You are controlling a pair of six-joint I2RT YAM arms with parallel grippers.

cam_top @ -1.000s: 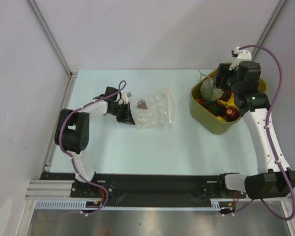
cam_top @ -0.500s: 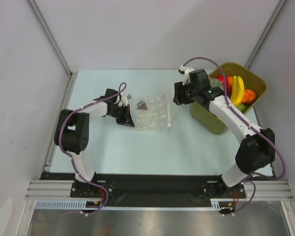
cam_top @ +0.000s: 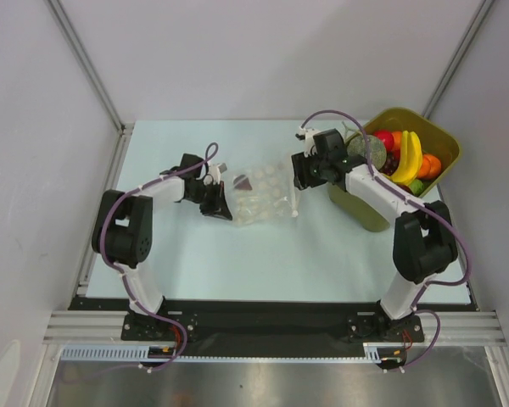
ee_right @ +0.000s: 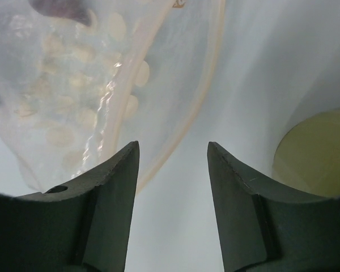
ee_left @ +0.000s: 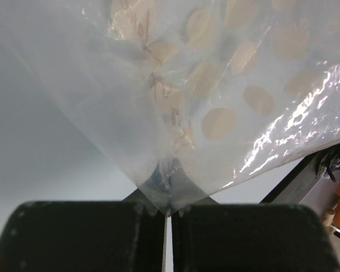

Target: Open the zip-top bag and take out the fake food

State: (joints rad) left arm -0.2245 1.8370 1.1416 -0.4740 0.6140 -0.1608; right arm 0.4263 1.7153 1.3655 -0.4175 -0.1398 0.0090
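The clear zip-top bag lies flat on the table, with one dark purple piece of fake food inside near its left end. My left gripper is shut on the bag's left corner; in the left wrist view the plastic fans out from the closed fingers. My right gripper is open and empty at the bag's right edge. In the right wrist view its left finger lies over the bag and zip strip. The purple piece shows at the top.
The olive-green tub stands at the right and also shows in the right wrist view. It holds a yellow banana, a grey-green melon and red and orange fruits. Walls enclose the table on three sides.
My right arm has swung left from above the tub to the bag's right edge. The left gripper and the bag have stayed put.
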